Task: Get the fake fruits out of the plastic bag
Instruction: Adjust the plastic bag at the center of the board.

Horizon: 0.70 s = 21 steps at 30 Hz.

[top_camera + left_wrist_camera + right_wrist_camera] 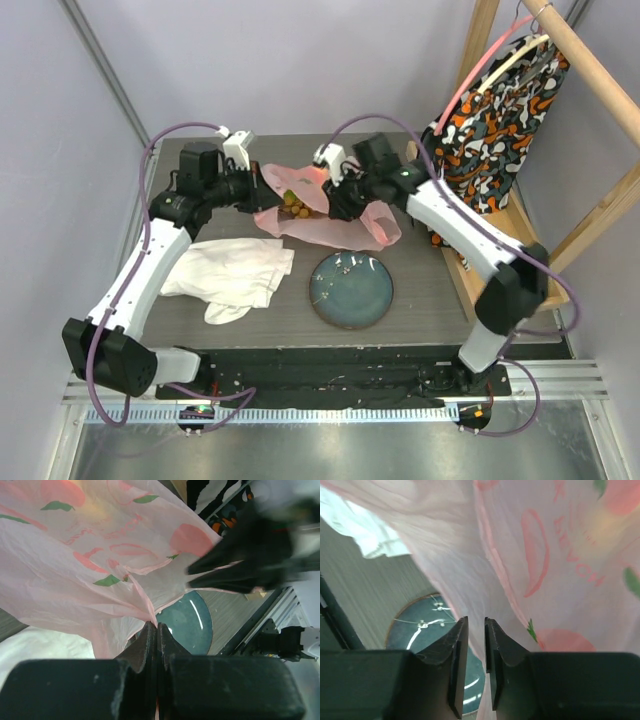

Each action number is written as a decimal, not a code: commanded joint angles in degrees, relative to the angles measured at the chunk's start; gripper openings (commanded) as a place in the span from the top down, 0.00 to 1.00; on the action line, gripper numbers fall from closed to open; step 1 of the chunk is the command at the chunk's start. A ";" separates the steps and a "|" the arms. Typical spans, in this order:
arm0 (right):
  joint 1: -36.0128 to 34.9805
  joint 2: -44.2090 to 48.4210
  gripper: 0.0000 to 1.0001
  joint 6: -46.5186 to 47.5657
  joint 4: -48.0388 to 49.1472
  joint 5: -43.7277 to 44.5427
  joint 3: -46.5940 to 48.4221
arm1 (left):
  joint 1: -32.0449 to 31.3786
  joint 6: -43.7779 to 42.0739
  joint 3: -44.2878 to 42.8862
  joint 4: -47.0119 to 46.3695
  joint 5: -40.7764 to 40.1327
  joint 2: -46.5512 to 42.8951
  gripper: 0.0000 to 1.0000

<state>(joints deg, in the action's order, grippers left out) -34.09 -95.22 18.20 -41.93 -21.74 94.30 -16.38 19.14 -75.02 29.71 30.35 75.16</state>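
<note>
grey table [420, 290], two arms. pink plastic bag [335, 230] lies mid-back, between them. left gripper [154, 626] is clamped on a bag fold. right gripper [476, 622] has jaws a sliver apart at the film, grip cannot be told. likely best: keep the mouth taut, lift slowly. count: one bag, one white cloth [230, 275], one plate [350, 288], one grape bunch [296, 205] in the mouth; other fruits hidden.
</note>
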 commanded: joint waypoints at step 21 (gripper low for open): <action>0.41 -20.08 0.92 -0.55 24.52 35.25 4.72 | 4.52 11.45 -2.42 -10.03 14.57 1.75 1.00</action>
<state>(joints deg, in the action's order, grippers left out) -37.60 -109.01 14.96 -27.35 -3.55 92.44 -12.23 30.09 -77.84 22.87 40.21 79.22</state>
